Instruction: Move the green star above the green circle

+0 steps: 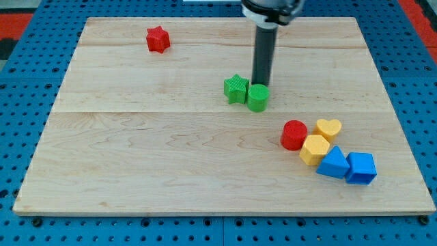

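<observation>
My tip (261,85) is sitting just behind the green circle, a short green cylinder block (258,98), at its top edge in the view, and it looks to be touching or nearly touching it. There are no fingers on this rod, so nothing is opening or clamping; it is only pushing. The green star-shaped block (236,89) is resting on the pale wooden board (136,157), touching the circle on the view's left and sitting only slightly higher.

To do this step well, I judge that my tip should be going round to the star's lower-left side and nudging it up and to the right in a short arc, so it is ending directly above the circle (without dragging the circle along, which is the main risk while the two are in contact).

Counting the blocks: two green, two red (a red star (158,39) and a red cylinder (294,134)), two yellow (a heart (329,128) and a blunter block (315,149)) and two blue (332,164) (361,168), making eight.
</observation>
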Robot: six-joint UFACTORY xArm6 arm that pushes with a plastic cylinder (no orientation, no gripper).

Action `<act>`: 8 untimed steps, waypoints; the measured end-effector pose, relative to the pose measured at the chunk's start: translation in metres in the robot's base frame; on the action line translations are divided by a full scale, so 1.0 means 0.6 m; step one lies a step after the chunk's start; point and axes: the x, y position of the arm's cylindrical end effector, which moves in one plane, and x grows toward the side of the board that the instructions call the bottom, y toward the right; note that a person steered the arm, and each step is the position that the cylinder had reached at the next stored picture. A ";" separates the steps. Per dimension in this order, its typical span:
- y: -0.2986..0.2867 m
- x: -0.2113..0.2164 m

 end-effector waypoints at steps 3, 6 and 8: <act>-0.018 0.055; -0.032 -0.087; -0.151 -0.004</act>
